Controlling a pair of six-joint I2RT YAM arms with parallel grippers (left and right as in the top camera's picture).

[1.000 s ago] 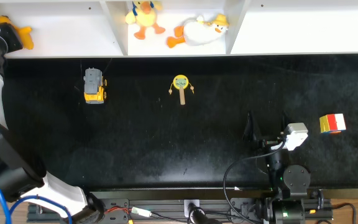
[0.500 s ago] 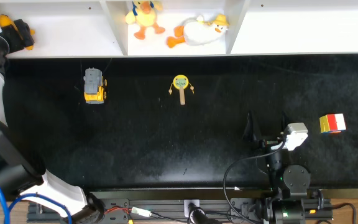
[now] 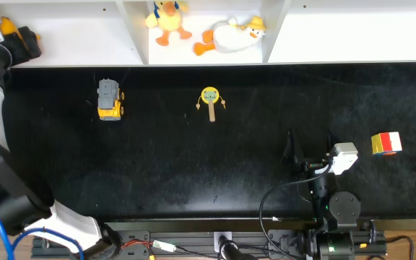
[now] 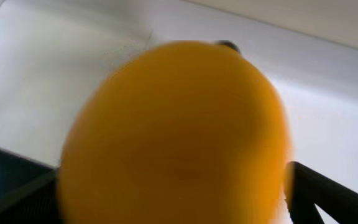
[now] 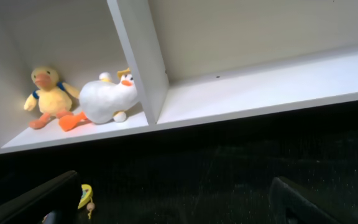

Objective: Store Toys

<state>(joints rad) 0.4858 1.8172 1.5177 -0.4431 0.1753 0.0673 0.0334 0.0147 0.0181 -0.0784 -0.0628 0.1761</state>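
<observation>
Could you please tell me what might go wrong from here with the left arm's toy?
The rounded orange toy in the left pincer blocks its wrist camera, so the drop spot is unseen. Released near the front lip of the white shelf, it might roll onto the black table.

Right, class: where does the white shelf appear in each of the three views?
Top view: shelf along the top edge.
Left wrist view: behind the orange toy.
Right wrist view: across the upper half.
Landmark: the yellow duck in its middle compartment, top and right wrist views.
</observation>
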